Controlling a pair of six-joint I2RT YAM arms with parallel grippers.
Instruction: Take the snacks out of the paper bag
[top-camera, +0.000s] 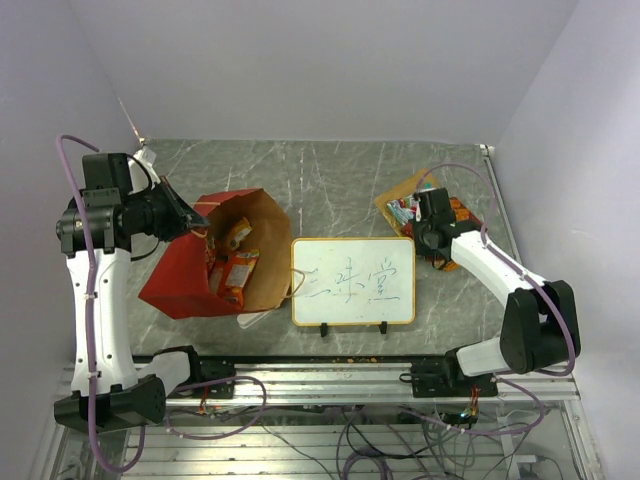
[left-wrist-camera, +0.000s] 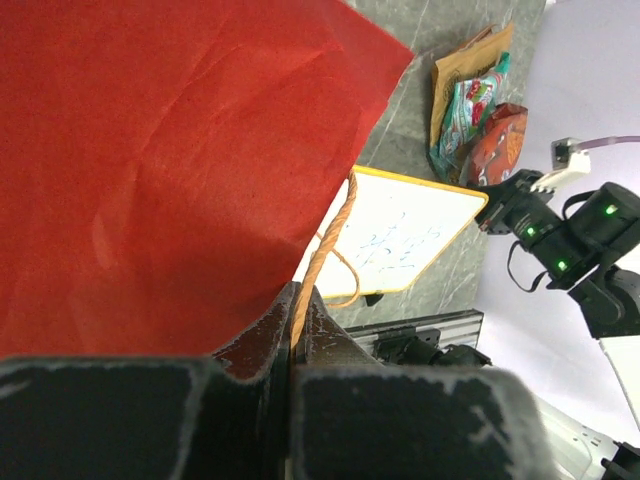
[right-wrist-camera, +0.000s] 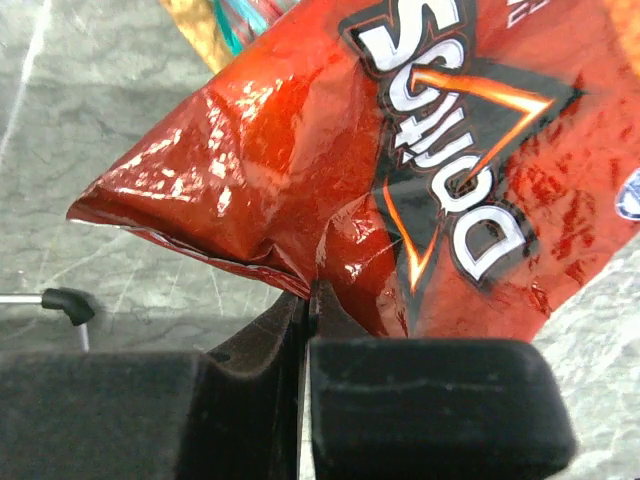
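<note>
The paper bag (top-camera: 180, 275), red outside and brown inside, lies open on its side at the left. Orange and yellow snack packets (top-camera: 235, 268) lie inside it. My left gripper (top-camera: 200, 222) is at the bag's mouth, shut on its thin handle (left-wrist-camera: 322, 245), with the red bag wall (left-wrist-camera: 150, 150) beside it. My right gripper (top-camera: 432, 208) is over a pile of snacks (top-camera: 405, 205) at the back right, shut on the edge of a red Doritos packet (right-wrist-camera: 400, 150). The pile (left-wrist-camera: 470, 105) includes a flat orange bag and a teal packet.
A framed whiteboard (top-camera: 352, 280) with writing stands in the middle front, touching the bag's mouth; it also shows in the left wrist view (left-wrist-camera: 400, 235). A metal rail (top-camera: 330, 375) runs along the near edge. Walls close in on the table behind and at both sides.
</note>
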